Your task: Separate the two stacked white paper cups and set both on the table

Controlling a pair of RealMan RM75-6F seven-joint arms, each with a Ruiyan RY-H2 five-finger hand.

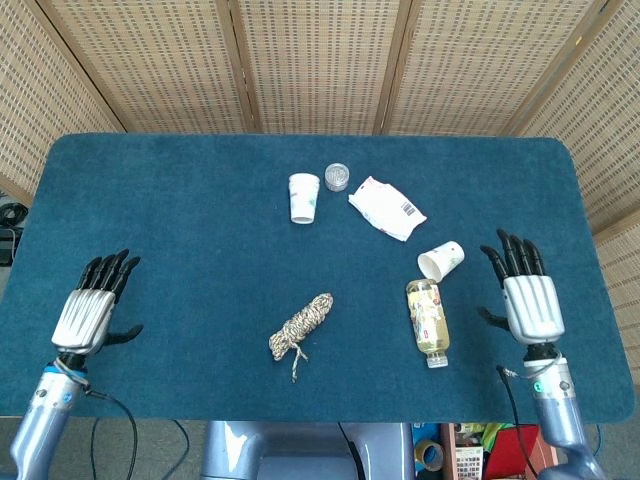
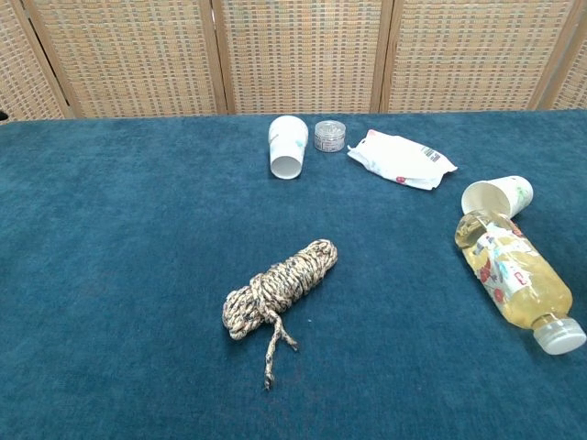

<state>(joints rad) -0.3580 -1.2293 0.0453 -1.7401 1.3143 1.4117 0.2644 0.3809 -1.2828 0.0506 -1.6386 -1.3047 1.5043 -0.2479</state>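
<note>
Both white paper cups [image 1: 303, 197] [image 1: 440, 260] lie tipped on the blue table [image 1: 180, 230], free to roll; the left hand [image 1: 89, 312] and right hand [image 1: 527, 300] are spread, holding nothing.

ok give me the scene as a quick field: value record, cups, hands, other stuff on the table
cup one: white paper cup lying on its side beside the small clear round jar, mouth toward the robot
cup two: white paper cup on its side just beyond the plastic bottle of yellow liquid, whether they touch is unclear
left hand: holds nothing, fingers spread, at the blue table left edge
right hand: holds nothing, fingers spread, right of the bottle
other items: coiled beige rope near the middle; white plastic packet right of the jar
</note>
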